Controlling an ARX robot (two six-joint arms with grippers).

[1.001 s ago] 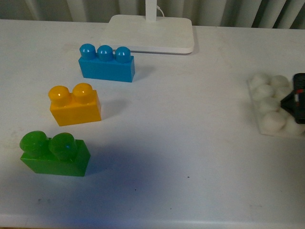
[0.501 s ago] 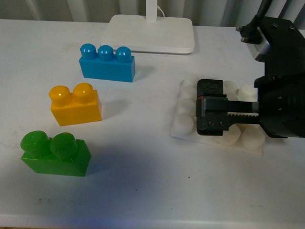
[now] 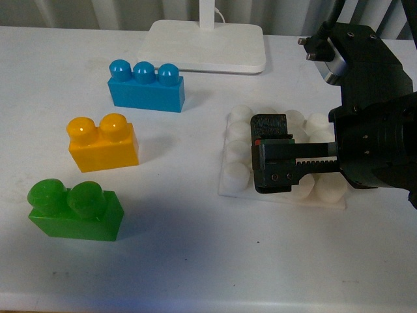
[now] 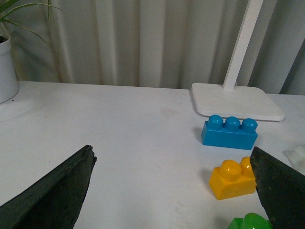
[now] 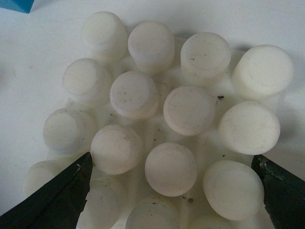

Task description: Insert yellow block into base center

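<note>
Your desk [image 3: 195, 261] is brightly and evenly lit, and its white top looks a little washed out. Soft shadows fall to the right of the yellow block [image 3: 103, 143], and a wide bluish shadow lies beside the green brick [image 3: 75, 210]. The front view is slightly soft. In the right wrist view the base [image 5: 157, 136] is sharp, down to its dust specks, but the right pincer [image 5: 171, 157] shows dark, blurred fingers [image 5: 47, 200].
</note>
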